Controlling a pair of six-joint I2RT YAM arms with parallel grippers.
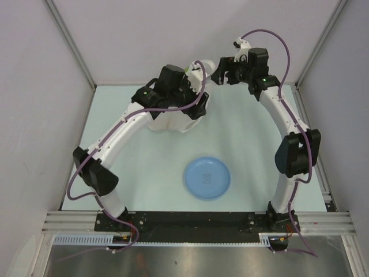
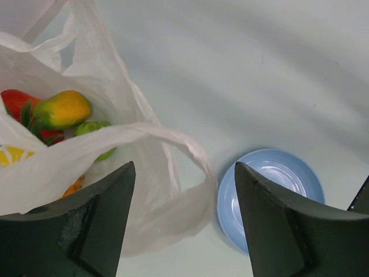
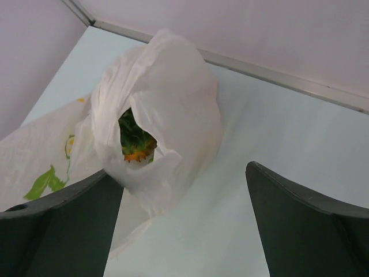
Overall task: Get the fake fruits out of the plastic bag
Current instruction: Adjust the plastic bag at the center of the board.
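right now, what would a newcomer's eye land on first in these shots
The crinkly white plastic bag at the far side of the table, under the left arm, its mouth showing a yellow-orange mango, a red piece and a green apple. The right wrist view catches the pineapple through another gap. A bare blue plate sits alone toward the near edge.

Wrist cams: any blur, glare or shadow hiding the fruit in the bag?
Left wrist: mango sharp inside the plastic bag, mild sheen on the blue plate, own fingers dark. Right wrist: pineapple shadowed in the bag's opening. Top external: even light, but the left arm covers most of the bag.
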